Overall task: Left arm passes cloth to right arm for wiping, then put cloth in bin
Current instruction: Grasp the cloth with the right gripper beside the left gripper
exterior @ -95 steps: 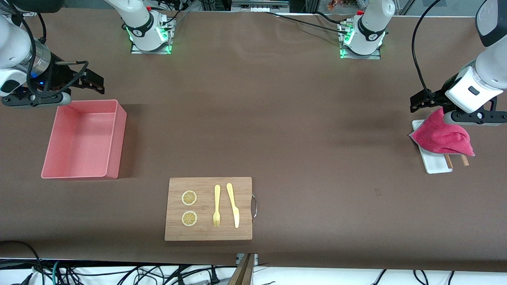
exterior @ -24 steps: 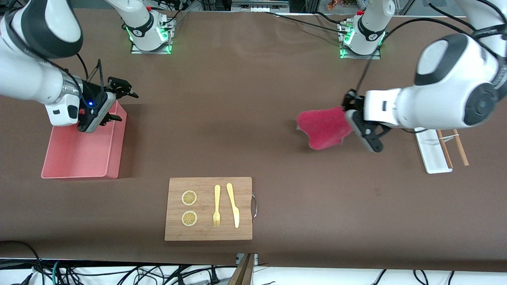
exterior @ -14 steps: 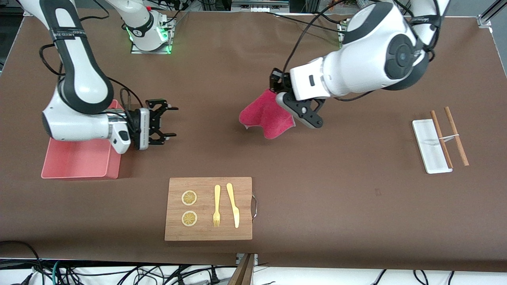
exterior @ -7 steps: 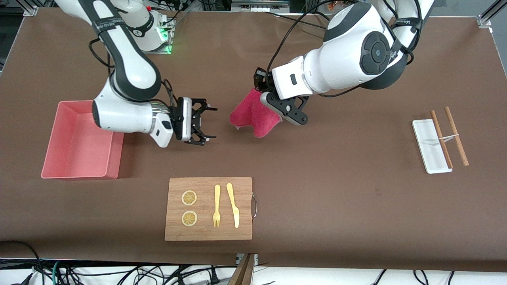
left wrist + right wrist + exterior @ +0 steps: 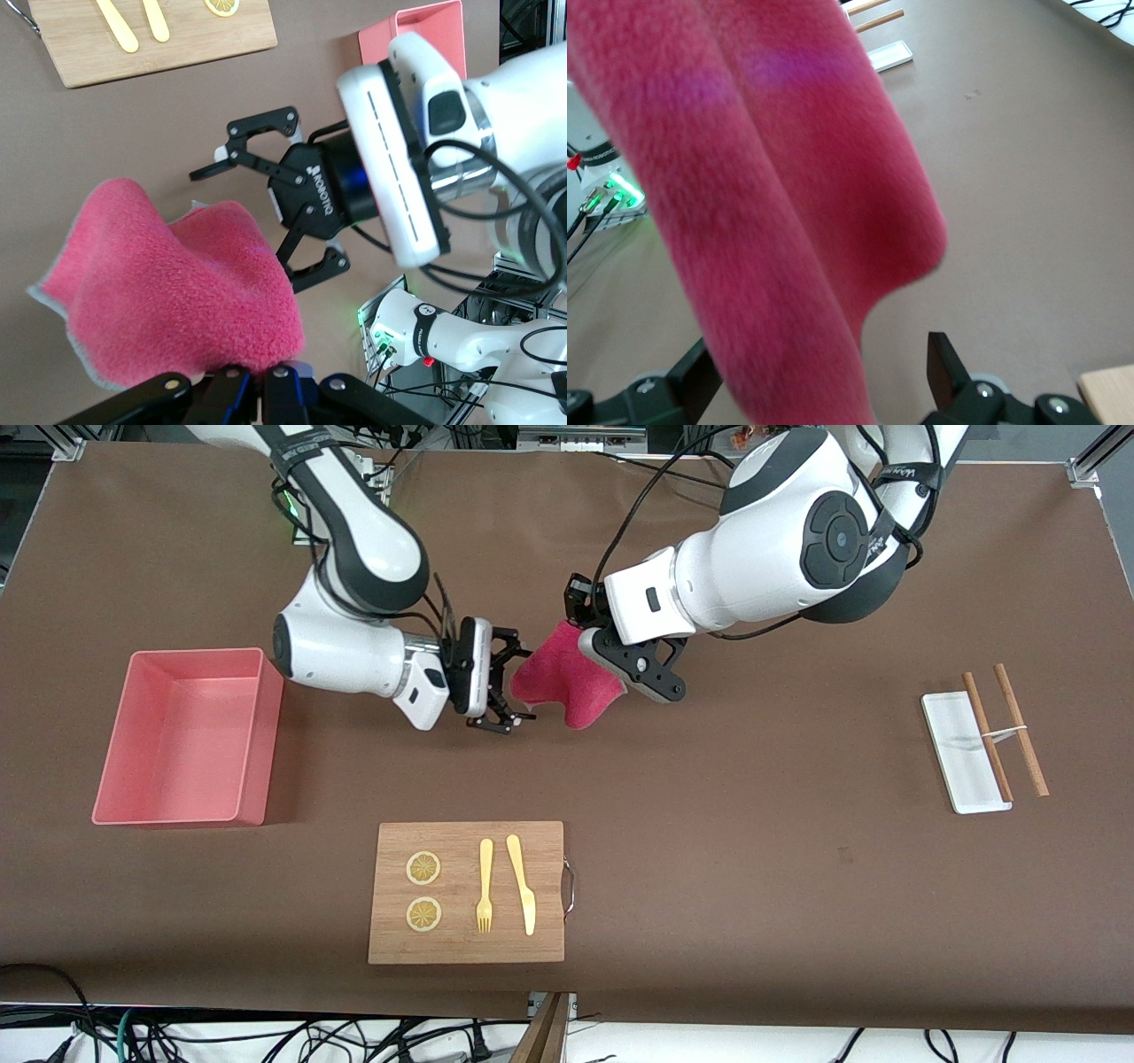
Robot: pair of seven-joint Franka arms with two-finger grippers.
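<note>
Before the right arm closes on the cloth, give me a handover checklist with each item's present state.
1. Left gripper shut on the cloth, held up over bare table: ok.
2. Right gripper open, its fingers spread: ok.
3. Cloth edge between the right fingers: ok by the right wrist view; how deep it sits, cannot tell.
4. Cloth hangs free below the left gripper, with room to grasp: ok.
5. Bin open and upright at the right arm's end of the table: ok.
6. Cutting board nearer the front camera, out of the handover spot: ok.

Fuzzy terry cloth (image 5: 567,682), matt table (image 5: 753,824)
</note>
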